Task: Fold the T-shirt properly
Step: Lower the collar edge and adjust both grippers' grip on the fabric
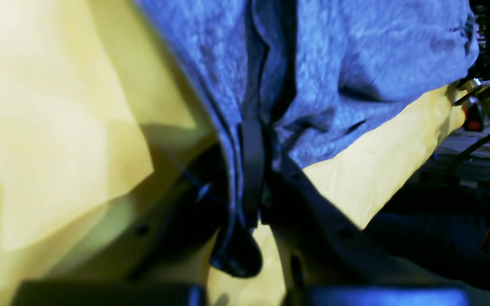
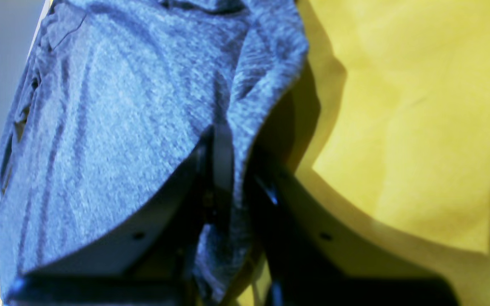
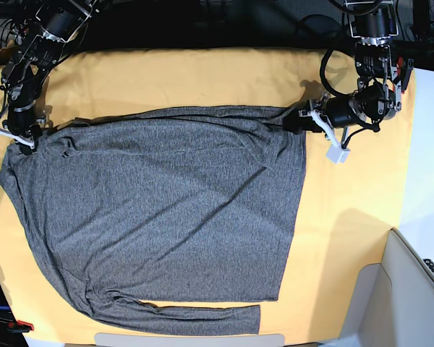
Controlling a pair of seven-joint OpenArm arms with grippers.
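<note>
Left wrist view: the left claw (image 1: 251, 170) is pinched tight on a bunched fold of the grey shirt (image 1: 355, 55), which rises away from it over the yellow cloth (image 1: 49, 127).

Right wrist view: the right claw (image 2: 223, 170) is clamped on an edge of the shirt (image 2: 109, 127); the fabric drapes over its left finger, with the yellow cloth (image 2: 419, 106) to the right.

Base view: the shirt (image 3: 166, 217) lies spread nearly flat on the cloth-covered desk (image 3: 347, 253), one sleeve along the near edge. The left claw (image 3: 298, 119) grips its far right corner. The right claw (image 3: 23, 139) grips its far left corner.
</note>
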